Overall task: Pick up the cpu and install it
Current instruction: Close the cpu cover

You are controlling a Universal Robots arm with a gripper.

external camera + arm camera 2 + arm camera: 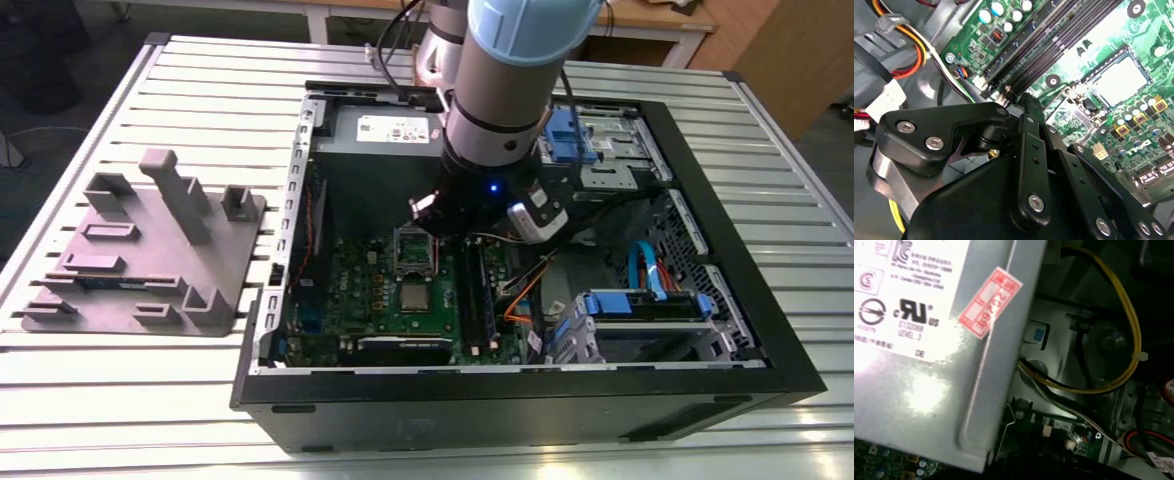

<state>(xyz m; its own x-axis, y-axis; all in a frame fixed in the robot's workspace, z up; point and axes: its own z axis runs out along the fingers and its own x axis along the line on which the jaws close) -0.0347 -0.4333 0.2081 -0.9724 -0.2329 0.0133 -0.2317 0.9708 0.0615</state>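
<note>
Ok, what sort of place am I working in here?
Probably a robotics lab workbench: an open computer case lies on a slatted aluminium table, with a grey fixture tray beside it at the exterior view's left and a wooden bench behind.

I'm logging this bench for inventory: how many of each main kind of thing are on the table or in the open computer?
Open computer case: 1
Grey plastic tray: 1
Robot arm: 1
Green circuit board: 1
Grey metal box with white label: 1
Silver square chip on the board: 1
Total: 6
</note>
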